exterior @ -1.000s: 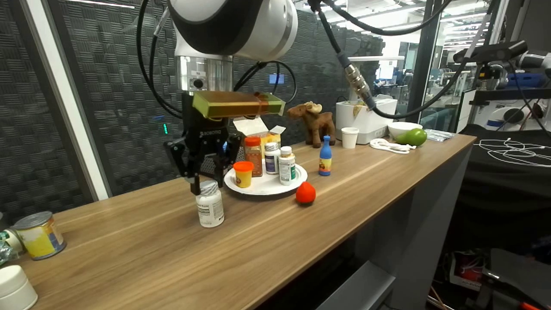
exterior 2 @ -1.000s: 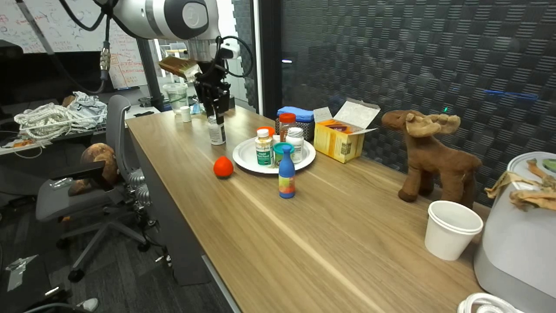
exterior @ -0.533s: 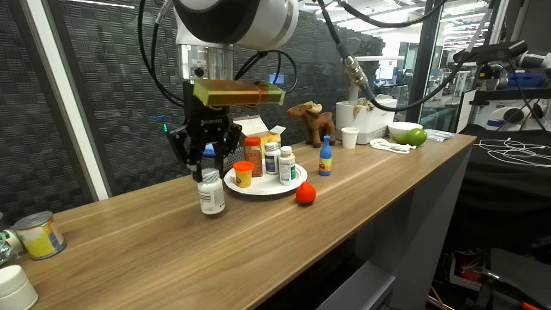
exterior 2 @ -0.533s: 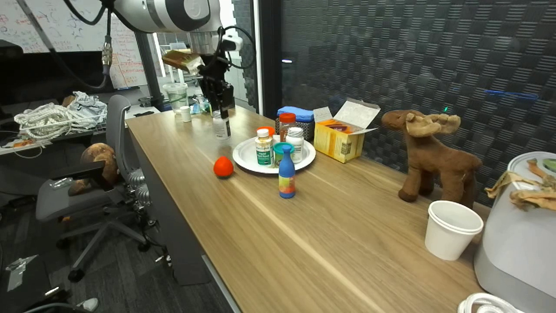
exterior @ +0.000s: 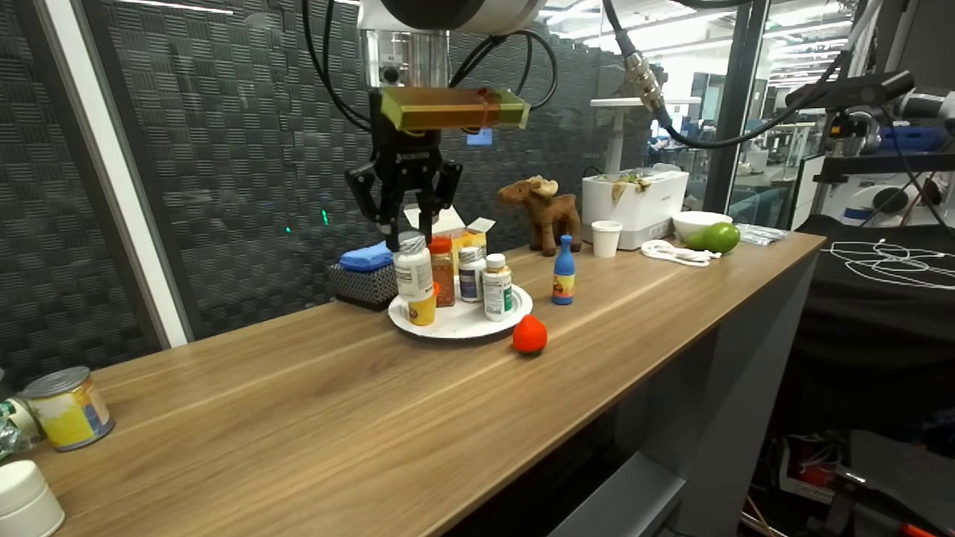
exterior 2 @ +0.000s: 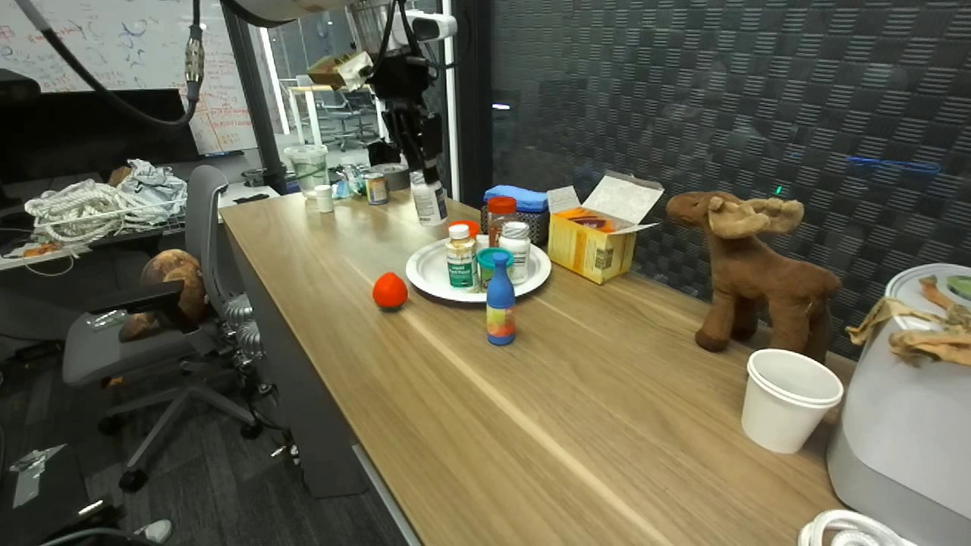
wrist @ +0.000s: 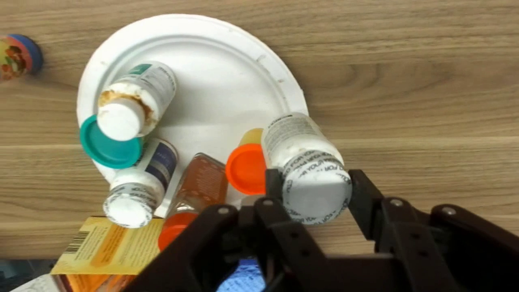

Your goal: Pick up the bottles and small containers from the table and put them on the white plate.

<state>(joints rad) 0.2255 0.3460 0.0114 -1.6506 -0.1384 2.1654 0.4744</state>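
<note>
My jaws pinch the banded cap of a white bottle [wrist: 292,140]. The body hangs below, clear of the tabletop [wrist: 405,81], at the right rim of the white plate [wrist: 219,81] in the wrist view.

Caution: only the cap is gripped. A knock to the body may pivot the bottle between my jaws or work it loose.

Caution: in an exterior view the bottle partly hides the orange-lidded tub [exterior: 422,312]; in the wrist view this tub stands just to its left. Whether the two touch, I cannot tell. A straight descent may seat the base on the lid or push the tub over.

Caution: the base seems to lie over the rim. Release on that slope could topple the bottle off to the right. The bare far area, right of the green-labelled bottle [wrist: 156,83], looks safer.

In an exterior view the red round object [exterior: 530,335] sits near right, off the plate; a low sweep could roll it.
</note>
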